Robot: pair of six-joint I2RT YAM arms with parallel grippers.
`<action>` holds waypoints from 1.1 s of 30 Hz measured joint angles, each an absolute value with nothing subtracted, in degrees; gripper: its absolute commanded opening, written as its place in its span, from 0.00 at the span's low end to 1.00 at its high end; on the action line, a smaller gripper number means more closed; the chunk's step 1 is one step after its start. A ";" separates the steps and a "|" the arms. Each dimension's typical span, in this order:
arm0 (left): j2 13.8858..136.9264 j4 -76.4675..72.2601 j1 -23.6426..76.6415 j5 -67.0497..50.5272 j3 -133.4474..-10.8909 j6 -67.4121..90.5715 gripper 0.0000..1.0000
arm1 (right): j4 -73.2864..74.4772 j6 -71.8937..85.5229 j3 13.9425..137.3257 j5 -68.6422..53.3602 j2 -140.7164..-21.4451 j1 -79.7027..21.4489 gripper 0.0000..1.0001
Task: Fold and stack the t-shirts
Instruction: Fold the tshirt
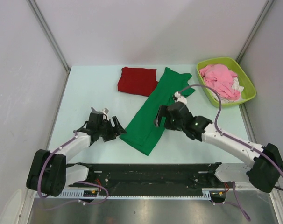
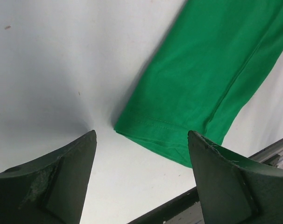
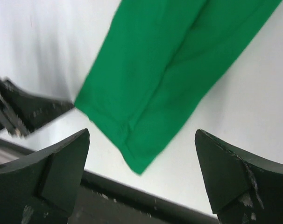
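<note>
The bright green t-shirt (image 1: 153, 112) lies folded lengthwise into a long strip, running diagonally from the table's back middle to the front middle. The dark red t-shirt (image 1: 137, 80) lies folded at the back, touching the green one's far end. My left gripper (image 1: 114, 129) is open and empty just left of the green shirt's near end (image 2: 179, 135). My right gripper (image 1: 160, 119) is open and empty above the strip's right edge; its wrist view shows the shirt's near corner (image 3: 141, 116) below the jaws.
A lime green basket (image 1: 245, 79) at the back right holds a pink garment (image 1: 221, 79) and a white cloth (image 1: 238, 86). The black rail (image 1: 146, 170) of the arm bases runs along the near table edge.
</note>
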State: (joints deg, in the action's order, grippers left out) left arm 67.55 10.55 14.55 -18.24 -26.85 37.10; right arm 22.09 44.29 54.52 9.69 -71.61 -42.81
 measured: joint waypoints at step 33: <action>79.26 -24.80 16.51 -27.57 -14.59 41.08 0.00 | 18.87 77.60 30.24 24.10 -68.95 -70.46 1.00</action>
State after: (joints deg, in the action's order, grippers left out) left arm 79.26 -24.80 16.51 -27.57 -14.59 41.08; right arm 18.87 77.60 30.24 24.10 -68.95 -70.46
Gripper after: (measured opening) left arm 0.059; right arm 0.995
